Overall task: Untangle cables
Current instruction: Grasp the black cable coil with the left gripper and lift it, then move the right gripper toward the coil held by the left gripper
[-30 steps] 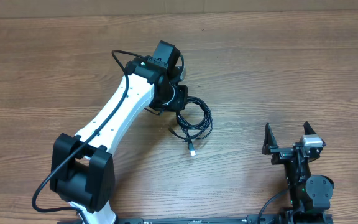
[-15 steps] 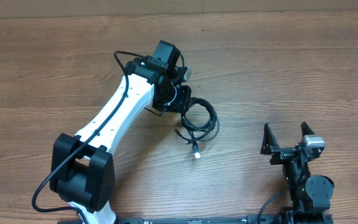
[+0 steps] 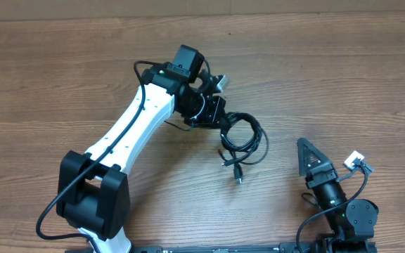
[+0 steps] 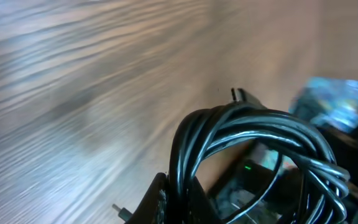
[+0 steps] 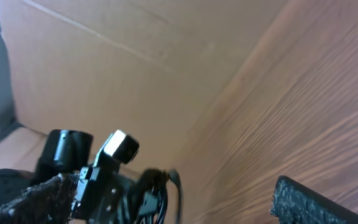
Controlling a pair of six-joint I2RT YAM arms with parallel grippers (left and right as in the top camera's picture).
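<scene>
Mid-table, cables (image 4: 182, 155) in left jaws, far from edges (image 3: 273, 15).

surface: brown wood-grain table (image 3: 343, 77), plank lines running sideways | back: plain tan cardboard panel (image 5: 123, 81) standing along the far edge | light: pretty even, soft sheen on wood

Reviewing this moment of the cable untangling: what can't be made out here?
- Overhead: where the left gripper pinches the cables; its own body hides the spot.
- Left wrist: how many strands the bundle holds; the picture is blurred and the bottom edge cuts the loop off.
- Right wrist: the cables; they are small and dark at the bottom edge.
- Overhead: the right gripper's second finger; its turned body hides it.
</scene>
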